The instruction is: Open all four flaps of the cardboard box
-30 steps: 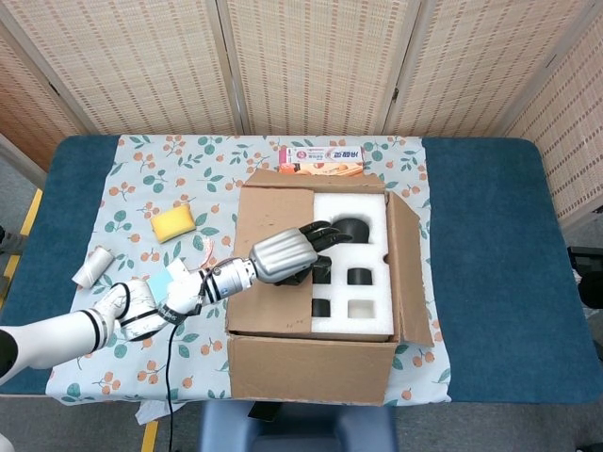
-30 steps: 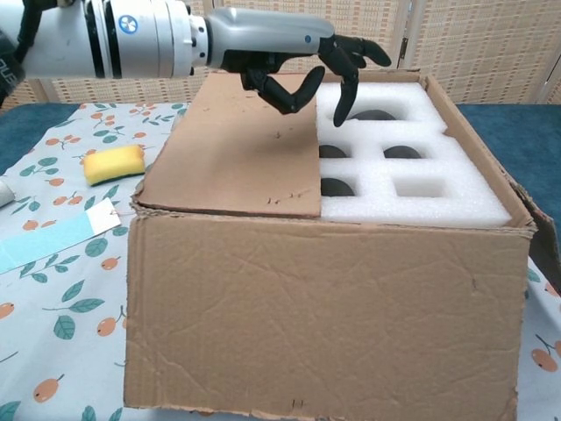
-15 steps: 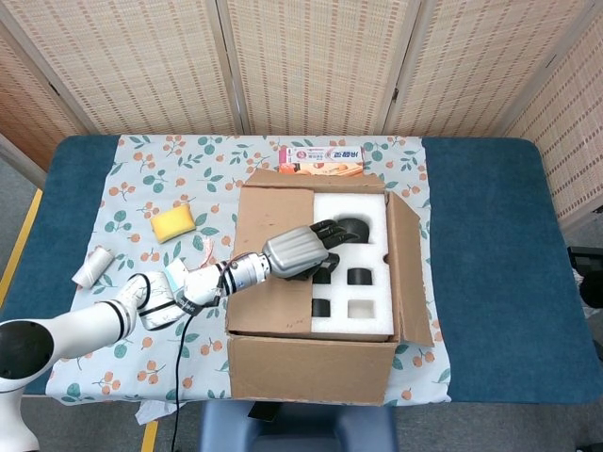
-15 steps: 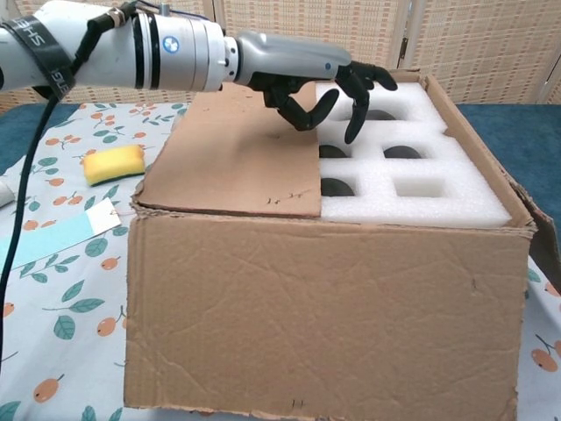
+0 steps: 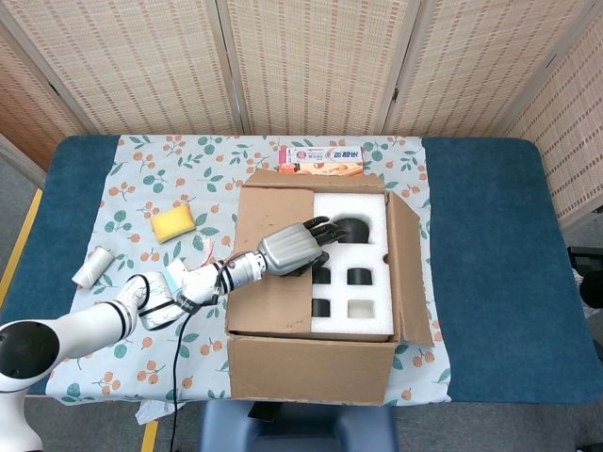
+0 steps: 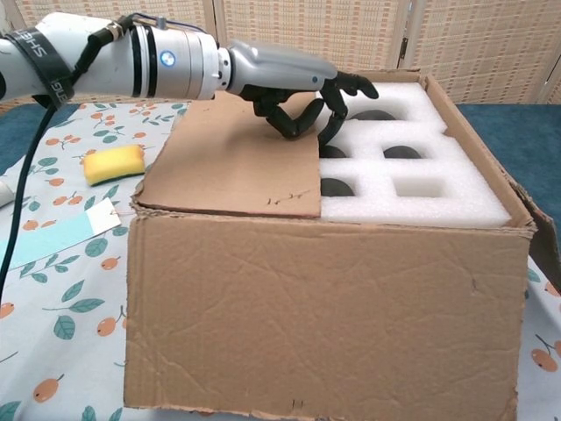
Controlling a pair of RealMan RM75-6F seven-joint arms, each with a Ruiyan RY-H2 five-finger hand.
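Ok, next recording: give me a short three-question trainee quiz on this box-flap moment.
1. True or false: the left flap lies folded flat over the cardboard box.
2. Which hand is over the box? A) left hand B) right hand
3. Fill in: the foam insert inside the box is coloured ____.

Key: 1 true; 2 A; 3 white. The left hand's fingers curl down at the flap's free edge, beside the foam; whether they have hooked it cannot be told. The yellow sponge stays outside the box.

Bright, even light fills both views, shadows soft beneath the left hand (image 6: 298, 92), focus sharp throughout.
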